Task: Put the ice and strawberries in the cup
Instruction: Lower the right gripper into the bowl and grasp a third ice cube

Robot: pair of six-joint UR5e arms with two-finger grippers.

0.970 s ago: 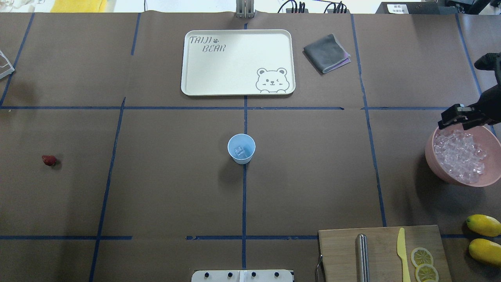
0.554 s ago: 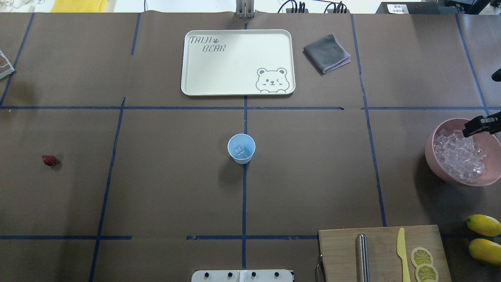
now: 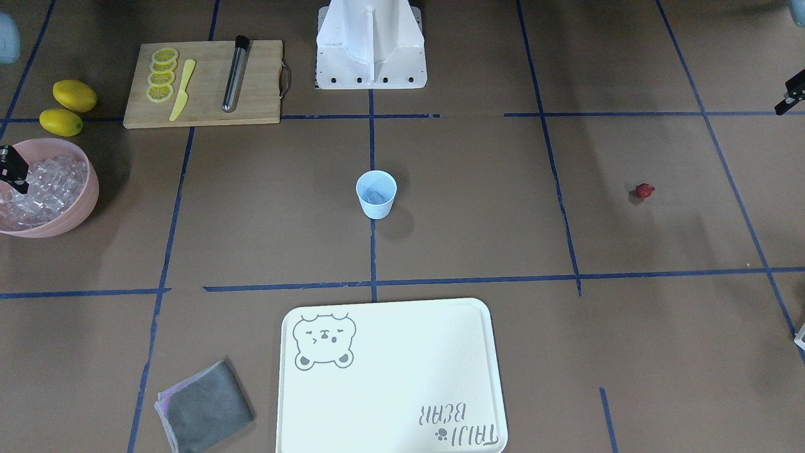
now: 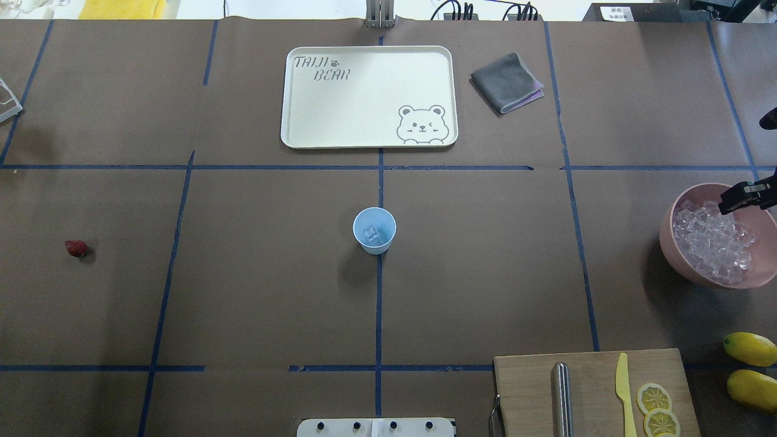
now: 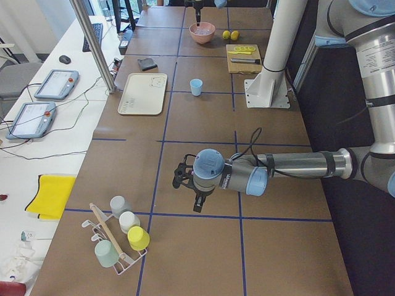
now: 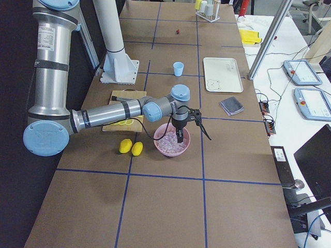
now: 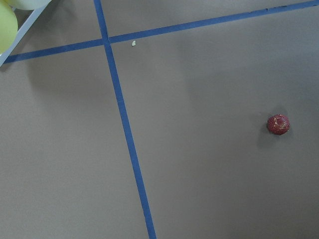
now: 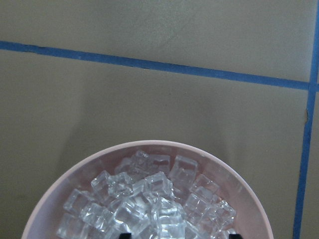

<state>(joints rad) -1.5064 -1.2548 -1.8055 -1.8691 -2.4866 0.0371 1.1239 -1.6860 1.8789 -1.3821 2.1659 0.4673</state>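
**Cup** [image 4: 374, 229]: upright at centre of table [image 4: 485, 273], well apart from everything else. Some ice [image 4: 371, 233] shows inside; count unclear.

**Bowl** [image 4: 669, 246]: at table's right end, abt midway btwn robot's edge and operators' edge. Heaped w/ ice.

**R claw** [image 4: 737, 198]: over the bowl, on the side toward operators' edge, pointing down at the heap. Its wrist view shows two dark tips at the bottom edge, set apart, ice lying btwn them. Nothing seen clamped. Whether tips touch the heap: can't tell.

**Strawberry** [image 4: 76, 247]: on bare table nr the left end, abt mid-depth, alone. Roundish, no real long axis. Small stub present, heading too small to call.

**L claw** [image 5: 191, 196]: hangs above table at the left end, pointing down. Fingers absent from its wrist view, only a sliver in front view. Apart or together: can't tell.

**Assessment**
- Ice part looks underway, strawberry part not begun.
- Step in hand appears to be another pick from the bowl by R claw.
- From R claw, cup lies toward table centre, along table's length and a little toward the robot's edge. A long carry, nothing standing btwn bowl and cup.
- Strawberry is L arm's job. L claw is near it, R claw is at the opposite end.
- Strawberry sits right of centre in L wrist view, so it is not under L claw. It lies off toward table centre.
- With no long axis, closing direction matters little. Risk is the strawberry rolling if nudged.
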